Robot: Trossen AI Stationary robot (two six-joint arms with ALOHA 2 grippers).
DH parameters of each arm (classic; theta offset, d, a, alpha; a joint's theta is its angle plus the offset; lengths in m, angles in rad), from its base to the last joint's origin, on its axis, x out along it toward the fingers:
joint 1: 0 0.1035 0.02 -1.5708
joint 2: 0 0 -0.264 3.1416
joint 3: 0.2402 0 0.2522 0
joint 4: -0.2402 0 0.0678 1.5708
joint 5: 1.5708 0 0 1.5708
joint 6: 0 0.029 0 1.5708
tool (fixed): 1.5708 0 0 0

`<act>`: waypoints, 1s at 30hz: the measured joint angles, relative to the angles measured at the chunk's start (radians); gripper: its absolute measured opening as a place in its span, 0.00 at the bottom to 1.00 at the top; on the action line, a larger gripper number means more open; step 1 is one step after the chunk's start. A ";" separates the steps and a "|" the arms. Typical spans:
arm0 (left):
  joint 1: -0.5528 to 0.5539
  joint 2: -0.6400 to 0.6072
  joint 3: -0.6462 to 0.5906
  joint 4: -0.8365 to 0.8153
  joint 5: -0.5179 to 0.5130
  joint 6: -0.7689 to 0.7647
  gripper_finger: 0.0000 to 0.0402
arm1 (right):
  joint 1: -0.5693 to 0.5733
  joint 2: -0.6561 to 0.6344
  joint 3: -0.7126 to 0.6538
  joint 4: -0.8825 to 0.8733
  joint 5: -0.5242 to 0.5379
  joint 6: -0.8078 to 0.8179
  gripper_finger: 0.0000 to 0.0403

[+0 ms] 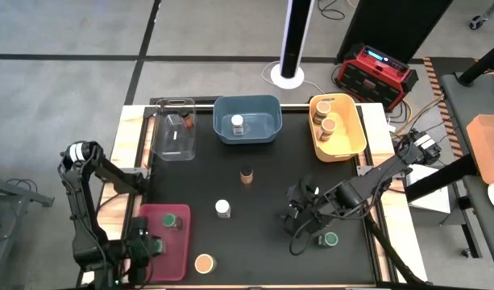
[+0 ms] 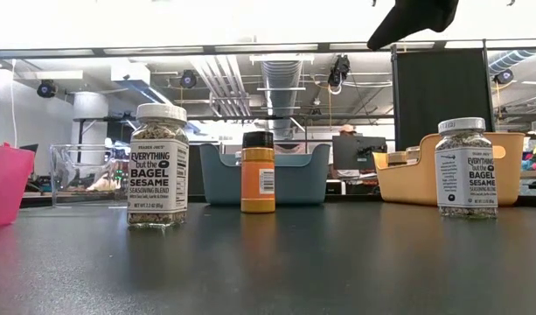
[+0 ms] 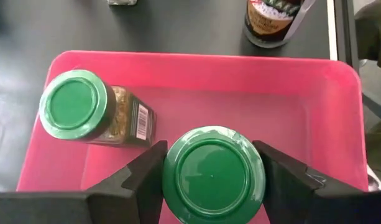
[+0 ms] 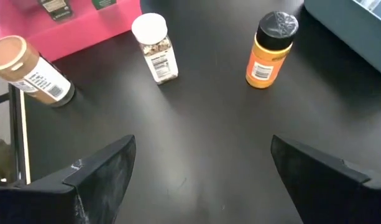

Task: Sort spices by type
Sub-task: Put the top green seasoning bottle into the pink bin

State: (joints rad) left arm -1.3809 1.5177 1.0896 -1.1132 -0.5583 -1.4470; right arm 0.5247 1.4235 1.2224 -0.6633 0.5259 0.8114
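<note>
- The left tool [image 3: 212, 186] hangs over the red bin [image 1: 184, 250] at about 7 o'clock on the worktop [image 1: 263, 173], its two fingers pinching a green-lidded jar [image 3: 213, 172] by the sides; the jar is inside the bin's outline, and I cannot tell whether it touches the floor of the bin.
- A second green-lidded jar [image 3: 75, 106] stands in the same bin, so the green type looks about half gathered.
- The yellow bin [image 1: 351, 137] at 1 o'clock holds at least two tan-lidded jars [image 1: 327, 127]; the blue bin [image 1: 259, 109] at 12 o'clock holds one white-lidded jar [image 1: 238, 123].
- The clear bin [image 1: 176, 133] at 11 o'clock seems to hold nothing but a dark item I cannot identify.
- Unsorted jars on the worktop: a dark-lidded orange jar [image 4: 269, 48] near the centre, a white-lidded bagel seasoning jar [image 4: 154, 46] just below centre, a tan-lidded jar [image 1: 204, 263] at 6 o'clock beside the red bin, and a green-lidded jar [image 1: 330, 239] at 4 o'clock.
- The right tool [image 4: 199, 168] hovers with its fingers spread wide and empty, near the 4 o'clock jar.
- By my reckoning, roughly half the sorting is left.
</note>
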 joint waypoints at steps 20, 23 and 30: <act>0.012 0.000 -0.021 -0.003 -0.149 0.006 0.48 | 0.000 0.000 0.000 0.003 0.026 -0.020 0.91; 0.012 0.000 -0.022 0.005 -0.160 0.007 0.48 | 0.000 0.000 0.000 0.003 0.026 -0.020 0.91; 0.013 0.000 -0.040 0.084 -0.177 0.009 0.48 | 0.000 0.000 0.000 0.003 0.026 -0.022 0.91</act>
State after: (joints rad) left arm -1.3678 1.5173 1.0499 -1.0296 -0.7358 -1.4380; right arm 0.5251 1.4235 1.2224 -0.6605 0.5518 0.7895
